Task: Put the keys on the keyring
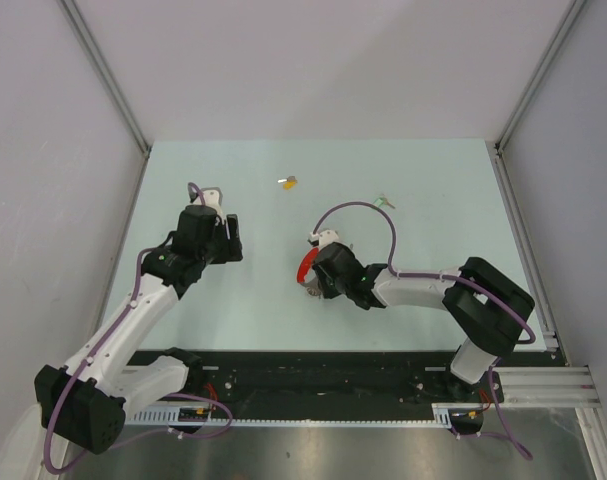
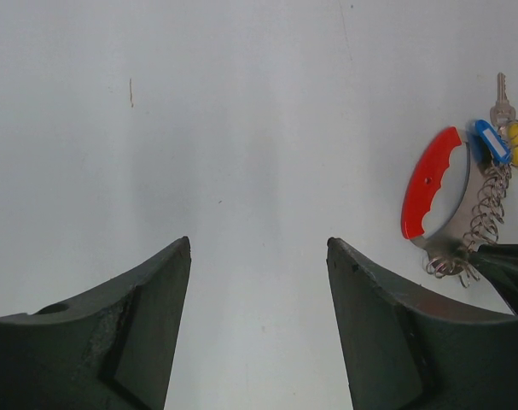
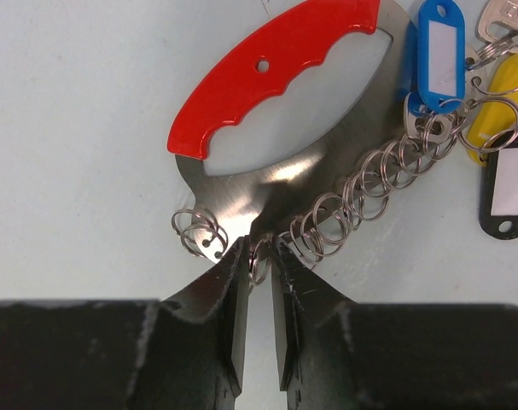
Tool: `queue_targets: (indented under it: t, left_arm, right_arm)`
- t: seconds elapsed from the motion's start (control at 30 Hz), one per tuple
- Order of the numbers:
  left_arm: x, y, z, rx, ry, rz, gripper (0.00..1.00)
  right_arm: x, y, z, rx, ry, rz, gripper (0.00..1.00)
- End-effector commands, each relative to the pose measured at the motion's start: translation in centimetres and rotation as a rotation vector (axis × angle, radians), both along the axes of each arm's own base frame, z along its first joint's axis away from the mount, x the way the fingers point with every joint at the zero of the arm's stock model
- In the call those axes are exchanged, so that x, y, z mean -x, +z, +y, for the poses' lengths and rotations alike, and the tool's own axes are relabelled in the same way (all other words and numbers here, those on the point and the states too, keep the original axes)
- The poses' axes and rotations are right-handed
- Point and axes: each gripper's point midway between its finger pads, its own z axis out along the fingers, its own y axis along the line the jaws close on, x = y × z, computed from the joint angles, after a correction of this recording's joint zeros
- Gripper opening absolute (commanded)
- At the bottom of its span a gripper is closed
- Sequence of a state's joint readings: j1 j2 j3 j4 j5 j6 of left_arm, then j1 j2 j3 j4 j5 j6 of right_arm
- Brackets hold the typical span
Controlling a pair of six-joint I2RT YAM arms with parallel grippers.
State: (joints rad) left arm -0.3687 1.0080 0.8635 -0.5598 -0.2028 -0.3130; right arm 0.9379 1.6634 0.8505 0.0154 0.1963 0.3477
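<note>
Lighting: bright, even, diffuse from above. Shadows: faint, soft. Glare: on the keyring (image 3: 280, 175) steel. Focus: mostly sharp.

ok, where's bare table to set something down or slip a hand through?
Free: the strip between the left gripper and the keyring; the far-right area beyond the green-headed key; the far-left corner. Crowded: around the right gripper, clamped on the keyring, and the far middle near the yellow-headed key.

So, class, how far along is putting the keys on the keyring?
Done: some tagged keys are already on the keyring; the yellow key and green key lie loose on the table. In hand: the right gripper pinches the keyring. Remaining: both keys need fetching and threading; the left gripper is open, empty.
</note>
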Motion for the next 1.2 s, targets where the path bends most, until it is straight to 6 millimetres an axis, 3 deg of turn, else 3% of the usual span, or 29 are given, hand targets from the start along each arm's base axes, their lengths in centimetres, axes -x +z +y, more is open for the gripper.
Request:
queue_targets:
  t: [0.0,0.33,0.7,1.17]
  left_arm:
    - [-0.2,0.1,0.0,-0.002,-0.016,-0.008,0.70]
    - [-0.2,-0.1,-0.1,-0.003,-0.019,-0.001,0.70]
    - [-0.2,-0.3,-0.1,-0.004,-0.023,0.007,0.70]
    - [-0.2,-0.5,-0.2,-0.006,-0.025,0.013,0.70]
  right_arm:
    - [-0.6,0.8,0.0,-0.004,-0.039,-0.022,0.18]
    - [-0.1,0.6,-0.6,0.031,-0.028,-0.013,0.13]
    - [0.6,0.3,-0.7,0.047,-0.011,-0.006,0.16]
    - [1.1,1.3,-0.6,0.018,-0.008,-0.004,0.18]
